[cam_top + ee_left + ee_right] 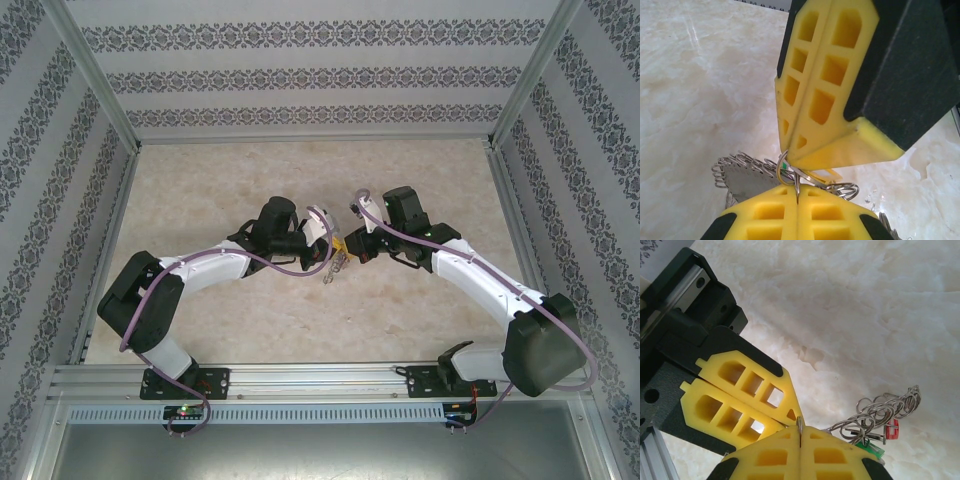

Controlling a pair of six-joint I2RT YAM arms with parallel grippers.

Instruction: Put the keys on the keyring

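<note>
Both sets of jaws are squeezed tight shut. The left gripper [797,196] and the right gripper [800,436] meet tip to tip over the middle of the table [420,180]. Each one has a thin bit of shiny wire poking out between its yellow pads. That wire looks like part of the keyring [883,412], but I cannot be sure it is not a key. The keyring hangs by the two tips, with lots of little metal loops bunched along it. I cannot tell if its low end touches the table. The keys [891,430] sit in that bunch, one with a red tag and one with a green tag. I think all of this is very light, hard and stiff. It is also smooth and slippery, so it can slide or twist out of soft pads. The loose bits will likely swing about. The best place to hold is a bare bit of the hoop, pinched right at the fingertips. A key is best held by its flat tag.
</note>
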